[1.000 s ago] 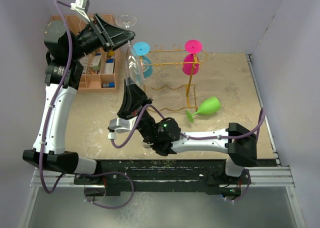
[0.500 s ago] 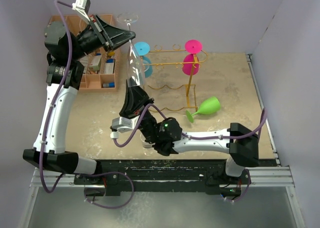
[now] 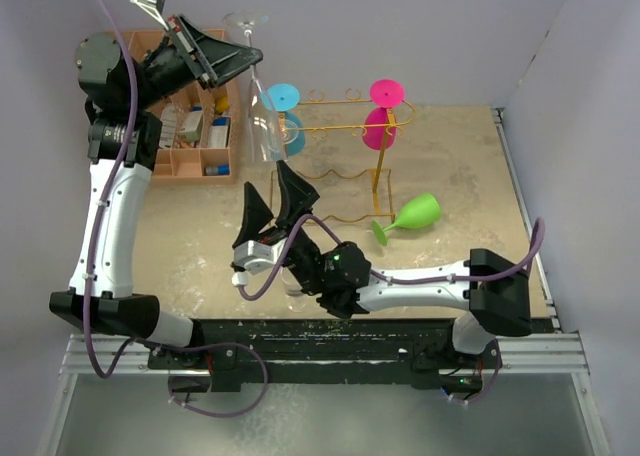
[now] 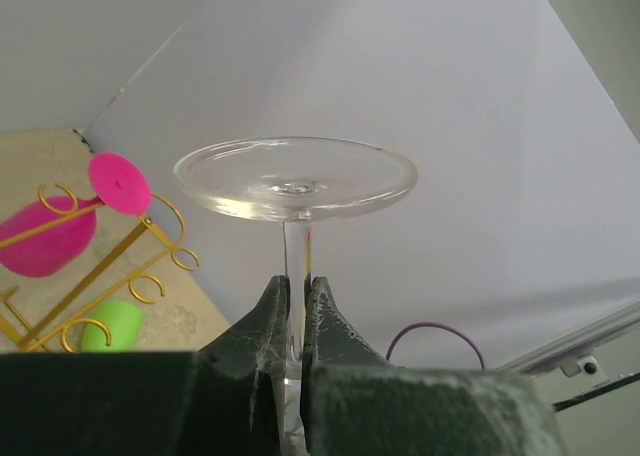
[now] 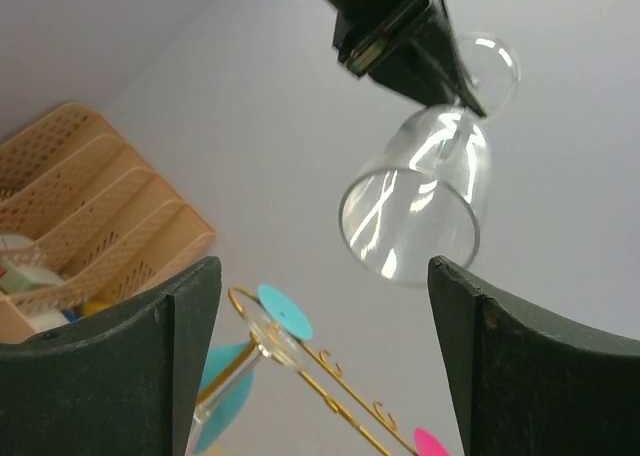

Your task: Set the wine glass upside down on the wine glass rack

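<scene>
Nearest you, your right pincer [image 3: 272,194] points upward with its jaws spread wide and nothing between them. It sits under the tall, clear wine glass [image 5: 415,206], and I judge it takes no part in the hold. Above it, your left pincer [image 4: 297,288] is clamped on the glass's thin stem a little below the round foot, so the bowl hangs mouth-down, ready for hanging. Beyond that pincer and to its right stands the golden-yellow wire rack [image 3: 381,176]. A blue plastic glass [image 3: 287,134] and a pink plastic glass [image 3: 380,128] are suspended from its top rail. Gripping the stem likely keeps the foot free to slide into a loop.
</scene>
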Action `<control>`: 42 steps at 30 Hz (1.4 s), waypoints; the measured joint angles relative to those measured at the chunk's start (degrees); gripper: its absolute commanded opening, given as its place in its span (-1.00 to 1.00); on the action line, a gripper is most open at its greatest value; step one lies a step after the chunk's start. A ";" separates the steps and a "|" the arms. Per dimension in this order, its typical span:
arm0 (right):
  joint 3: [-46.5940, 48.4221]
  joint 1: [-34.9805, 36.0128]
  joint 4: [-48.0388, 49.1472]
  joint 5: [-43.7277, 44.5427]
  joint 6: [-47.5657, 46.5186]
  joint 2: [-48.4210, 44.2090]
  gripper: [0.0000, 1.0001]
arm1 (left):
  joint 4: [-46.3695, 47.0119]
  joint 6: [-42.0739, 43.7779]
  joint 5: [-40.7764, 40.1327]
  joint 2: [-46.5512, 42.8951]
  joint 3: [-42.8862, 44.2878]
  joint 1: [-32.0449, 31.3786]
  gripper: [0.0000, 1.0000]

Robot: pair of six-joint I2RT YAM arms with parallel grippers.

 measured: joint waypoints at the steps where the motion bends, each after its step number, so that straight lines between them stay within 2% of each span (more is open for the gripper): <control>1: -0.79 0.09 -0.66 0.70 0.55 -0.55 0.79 | -0.83 1.11 -0.13 0.55 1.46 0.28 -1.00; 3: -3.04 0.48 -3.21 1.97 2.32 -2.80 0.83 | -2.71 4.52 -0.87 1.09 3.87 0.59 -1.00; 5: -6.03 0.94 -6.25 3.39 5.01 -6.47 0.99 | -4.46 8.74 -1.60 1.03 5.33 0.61 -1.00; 8: -9.64 1.99 -13.18 5.73 10.78 -13.46 0.99 | -7.98 17.55 -3.30 0.57 7.45 -0.07 -1.00; 11: -10.23 2.80 -24.24 8.04 19.08 -21.44 0.99 | -12.37 27.34 -5.44 0.09 9.35 -2.86 -1.00; 12: -9.86 2.84 -34.29 9.14 28.24 -29.33 0.99 | -16.83 36.13 -6.75 -1.22 9.35 -6.67 -1.00; 13: -9.79 2.84 -34.64 9.22 28.63 -29.62 0.99 | -17.03 36.50 -6.75 -1.29 9.35 -6.82 -1.00; 16: -8.28 2.43 -42.14 11.13 35.80 -33.55 0.99 | -18.97 45.18 -11.54 -4.31 4.13 -11.87 -1.00; 20: -3.82 1.11 -49.00 17.73 43.78 -35.67 0.99 | -21.79 52.11 -15.17 -7.21 -4.57 -18.45 -1.00; 25: -3.32 -1.62 -53.18 23.45 53.57 -41.29 0.99 | -21.33 54.88 -21.11 -8.74 -15.21 -20.79 -1.00; 30: -3.32 -2.54 -55.12 27.43 59.78 -44.65 0.99 | -19.85 54.82 -26.01 -9.09 -22.08 -23.19 -1.00; 39: -2.01 -2.54 -60.61 30.18 65.68 -42.49 0.99 | -10.69 53.16 -33.18 -16.94 -31.85 -26.08 -1.00; 42: -1.60 -2.54 -62.66 30.38 66.36 -42.05 0.99 | -7.43 52.61 -36.13 -16.35 -32.28 -27.96 -1.00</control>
